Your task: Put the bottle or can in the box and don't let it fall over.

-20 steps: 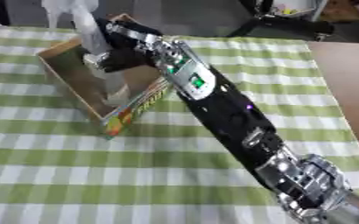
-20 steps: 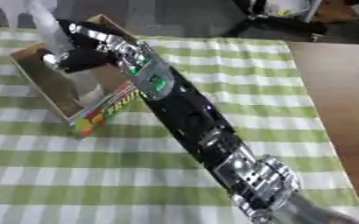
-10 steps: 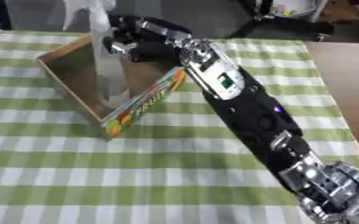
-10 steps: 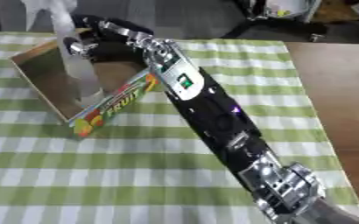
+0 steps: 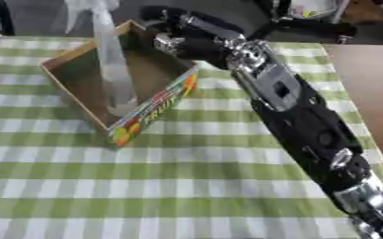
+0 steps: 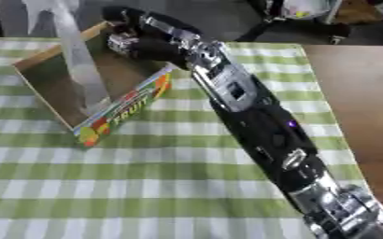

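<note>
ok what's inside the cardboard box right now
A tall clear bottle stands upright on the floor of the box, its top rising above the rim. The right hand hovers over the far corner, hiding a bit of the interior there.

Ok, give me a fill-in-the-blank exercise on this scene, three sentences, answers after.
1. The clear bottle stands ____ inside the cardboard box.
2. The arm reaching to the box is the robot's ____ one; its right hand is above the box's far corner and holds nothing.
3. The box rests on a tablecloth checked in white and ____.

Missing words: upright; right; green
</note>
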### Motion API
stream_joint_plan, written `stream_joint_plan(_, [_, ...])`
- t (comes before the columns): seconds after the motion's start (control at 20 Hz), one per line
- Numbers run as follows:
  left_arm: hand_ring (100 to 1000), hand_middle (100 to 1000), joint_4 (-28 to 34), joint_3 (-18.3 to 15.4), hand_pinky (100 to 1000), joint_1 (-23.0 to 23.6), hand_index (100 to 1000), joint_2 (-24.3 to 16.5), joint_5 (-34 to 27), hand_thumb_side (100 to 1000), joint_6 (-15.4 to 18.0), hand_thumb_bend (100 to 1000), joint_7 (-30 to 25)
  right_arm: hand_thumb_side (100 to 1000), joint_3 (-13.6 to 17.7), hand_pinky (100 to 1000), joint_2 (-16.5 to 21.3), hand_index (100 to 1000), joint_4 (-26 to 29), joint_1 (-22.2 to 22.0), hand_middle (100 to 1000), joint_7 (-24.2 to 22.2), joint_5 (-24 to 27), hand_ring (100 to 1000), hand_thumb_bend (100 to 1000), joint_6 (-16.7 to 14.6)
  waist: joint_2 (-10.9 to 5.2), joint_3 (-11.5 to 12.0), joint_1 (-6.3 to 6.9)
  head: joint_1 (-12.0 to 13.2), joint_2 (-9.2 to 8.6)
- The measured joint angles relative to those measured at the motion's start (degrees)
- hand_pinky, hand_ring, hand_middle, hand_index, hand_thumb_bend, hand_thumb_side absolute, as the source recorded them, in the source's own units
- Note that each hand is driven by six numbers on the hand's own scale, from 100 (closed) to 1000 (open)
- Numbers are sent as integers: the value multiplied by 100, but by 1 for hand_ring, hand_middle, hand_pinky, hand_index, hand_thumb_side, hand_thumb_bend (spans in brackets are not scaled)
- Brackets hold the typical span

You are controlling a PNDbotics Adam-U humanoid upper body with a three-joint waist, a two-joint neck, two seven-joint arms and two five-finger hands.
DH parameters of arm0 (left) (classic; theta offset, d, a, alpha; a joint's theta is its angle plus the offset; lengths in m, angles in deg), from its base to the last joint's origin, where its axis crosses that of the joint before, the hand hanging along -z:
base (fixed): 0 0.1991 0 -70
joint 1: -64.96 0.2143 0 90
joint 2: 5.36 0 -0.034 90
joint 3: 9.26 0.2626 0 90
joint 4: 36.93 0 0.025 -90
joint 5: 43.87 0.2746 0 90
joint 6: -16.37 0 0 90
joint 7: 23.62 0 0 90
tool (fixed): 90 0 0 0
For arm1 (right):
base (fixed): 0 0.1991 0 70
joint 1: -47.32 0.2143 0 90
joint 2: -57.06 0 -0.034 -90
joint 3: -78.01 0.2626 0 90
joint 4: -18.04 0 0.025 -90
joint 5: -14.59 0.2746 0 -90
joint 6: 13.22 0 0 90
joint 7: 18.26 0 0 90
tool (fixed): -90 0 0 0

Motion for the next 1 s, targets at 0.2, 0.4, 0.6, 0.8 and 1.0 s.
stream_joint_plan(0.2, [836,932,0,-2,941,19,856,0,14,844,6,112,6,510,159,953,232,1000,441,-374,1000,49,136,1000,100,-33,-25,-32,9,39,3])
stream_joint_plan(0.4, [836,932,0,-13,941,47,856,-1,31,842,8,111,10,514,305,944,458,1000,832,-764,1000,235,288,1000,100,-4,-43,-66,23,70,45])
stream_joint_plan(0.6, [836,932,0,-32,940,59,856,-5,40,840,8,112,22,520,451,930,672,1000,1179,-1185,1000,461,387,1000,100,90,-112,-73,30,111,87])
stream_joint_plan(0.8, [836,932,0,-33,939,75,856,-33,40,839,8,113,40,541,634,930,843,1000,1523,-1594,1000,714,503,1000,100,163,-163,-100,30,163,149])
stream_joint_plan(1.0, [835,931,0,-34,939,96,856,-47,40,838,7,112,55,522,817,936,929,1000,1872,-1978,1000,986,712,1000,100,247,-217,-121,31,197,202])
